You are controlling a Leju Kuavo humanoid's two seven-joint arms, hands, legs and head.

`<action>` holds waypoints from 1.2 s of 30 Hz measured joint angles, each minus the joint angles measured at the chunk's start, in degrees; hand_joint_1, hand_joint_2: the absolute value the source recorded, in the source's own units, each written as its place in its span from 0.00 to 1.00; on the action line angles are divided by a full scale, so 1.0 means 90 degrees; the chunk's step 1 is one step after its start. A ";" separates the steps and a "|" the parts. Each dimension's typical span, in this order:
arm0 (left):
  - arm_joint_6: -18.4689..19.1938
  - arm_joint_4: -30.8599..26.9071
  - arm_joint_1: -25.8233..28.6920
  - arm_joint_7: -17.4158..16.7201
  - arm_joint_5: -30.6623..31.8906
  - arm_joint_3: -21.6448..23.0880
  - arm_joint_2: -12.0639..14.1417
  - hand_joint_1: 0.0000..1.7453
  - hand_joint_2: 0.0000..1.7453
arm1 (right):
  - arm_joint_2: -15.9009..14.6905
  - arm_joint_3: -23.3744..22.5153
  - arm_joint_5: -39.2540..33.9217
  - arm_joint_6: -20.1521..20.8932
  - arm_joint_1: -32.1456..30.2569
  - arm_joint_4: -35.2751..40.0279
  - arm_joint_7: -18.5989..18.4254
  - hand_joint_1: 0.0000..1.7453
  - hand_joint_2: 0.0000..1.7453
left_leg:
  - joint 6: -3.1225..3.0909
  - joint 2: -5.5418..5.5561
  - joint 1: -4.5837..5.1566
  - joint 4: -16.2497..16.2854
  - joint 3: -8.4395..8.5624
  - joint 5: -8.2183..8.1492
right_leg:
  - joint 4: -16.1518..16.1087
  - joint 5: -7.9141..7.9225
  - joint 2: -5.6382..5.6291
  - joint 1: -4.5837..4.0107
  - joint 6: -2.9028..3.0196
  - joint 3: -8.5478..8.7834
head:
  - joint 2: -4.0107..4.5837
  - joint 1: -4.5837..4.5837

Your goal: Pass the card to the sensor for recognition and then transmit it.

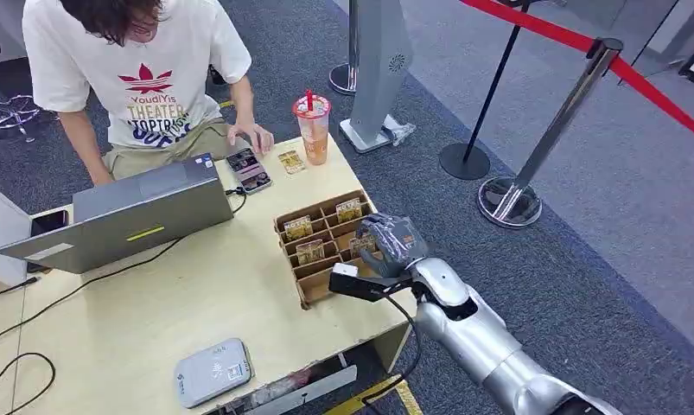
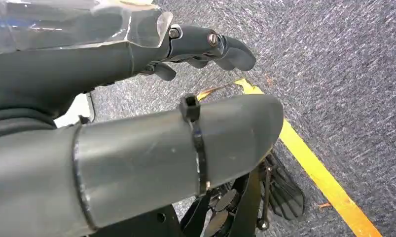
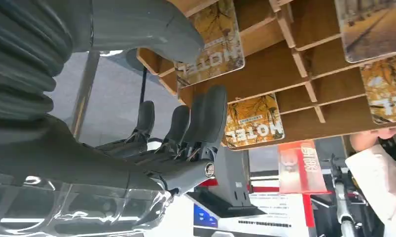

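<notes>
My right hand (image 1: 389,239) hovers fingers apart over the cardboard organizer (image 1: 311,281), holding nothing. The hotel card (image 3: 252,121) looks thin, stiff, slick; I'd pinch its exposed edge.

Cards (image 1: 298,227) in tray (image 1: 313,290) on table (image 1: 153,320), right of laptop (image 1: 127,220).

Head view looks down from high over the surface (image 1: 153,320), taking in the card rack (image 1: 326,246) at its right edge. Right wrist view sits close against that same card rack (image 3: 294,74). Left wrist view points down at carpet (image 2: 343,74), close behind the left hand (image 2: 136,54).
</notes>
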State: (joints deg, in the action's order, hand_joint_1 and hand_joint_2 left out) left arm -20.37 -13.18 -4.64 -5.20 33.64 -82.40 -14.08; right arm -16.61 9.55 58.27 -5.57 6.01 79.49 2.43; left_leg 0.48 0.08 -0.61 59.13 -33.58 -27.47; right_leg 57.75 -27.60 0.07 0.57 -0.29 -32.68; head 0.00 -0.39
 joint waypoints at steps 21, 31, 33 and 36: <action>0.0129 0.0000 0.0026 0.0010 0.0036 0.0092 0.0044 0.00 0.00 | -0.0160 -0.0044 -0.0087 0.0017 0.0064 -0.0165 -0.0024 0.50 1.00 | 0.0000 0.0000 0.0000 0.0000 0.0001 0.0000 | 0.0000 0.0000 0.0000 0.0000 0.0000 0.0000 | 0.0000 0.0000; 0.0175 0.0000 0.0027 0.0019 0.0073 0.0136 0.0080 0.00 0.00 | -0.0172 -0.0044 -0.0068 0.0017 -0.0027 -0.0022 -0.0138 0.53 1.00 | 0.0000 0.0000 0.0001 0.0000 0.0001 0.0000 | 0.0000 0.0000 0.0000 0.0000 0.0000 0.0000 | 0.0000 0.0000; 0.0180 0.0000 0.0026 0.0019 0.0080 0.0138 0.0095 0.00 0.00 | -0.0180 -0.0044 -0.0068 0.0017 -0.0039 0.0000 -0.0141 0.53 1.00 | 0.0000 0.0000 0.0001 0.0000 0.0001 0.0000 | 0.0000 0.0000 0.0000 0.0000 0.0000 0.0000 | 0.0000 0.0000; 0.0187 0.0000 0.0027 0.0022 0.0092 0.0141 0.0104 0.00 0.00 | -0.0180 -0.0044 -0.0066 0.0019 -0.0051 0.0024 -0.0148 0.56 1.00 | 0.0000 0.0000 0.0001 0.0000 0.0001 0.0000 | 0.0000 0.0000 0.0000 0.0000 0.0000 0.0000 | 0.0000 0.0000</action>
State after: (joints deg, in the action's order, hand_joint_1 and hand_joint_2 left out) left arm -18.69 -13.18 -4.40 -5.01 34.47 -81.13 -13.14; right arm -18.23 9.16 57.68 -5.40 5.56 79.71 1.09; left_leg 0.48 0.07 -0.60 59.14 -33.57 -27.47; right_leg 57.74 -27.60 0.07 0.57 -0.29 -32.68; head 0.00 -0.39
